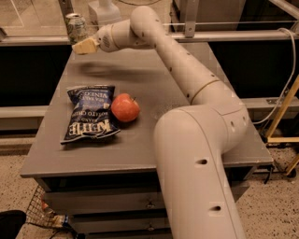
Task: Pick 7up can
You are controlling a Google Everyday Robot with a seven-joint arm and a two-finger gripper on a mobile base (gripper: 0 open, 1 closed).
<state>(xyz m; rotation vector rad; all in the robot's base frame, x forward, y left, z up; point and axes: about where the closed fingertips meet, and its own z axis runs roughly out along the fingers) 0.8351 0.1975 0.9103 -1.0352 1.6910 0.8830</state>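
The 7up can (76, 27) is held upright above the far left corner of the grey table (154, 88), with a silvery top and pale green-and-white sides. My gripper (84, 45) is at the end of the long pale arm that reaches across the table. It is closed on the can, at about the height of the can's lower part. It holds the 7up can.
A dark blue chip bag (89, 114) lies flat on the left front of the table. A red apple (125, 107) sits right beside it. A white bottle-like object (104, 10) stands behind the table's far edge. A wire basket (44, 214) sits on the floor at the lower left.
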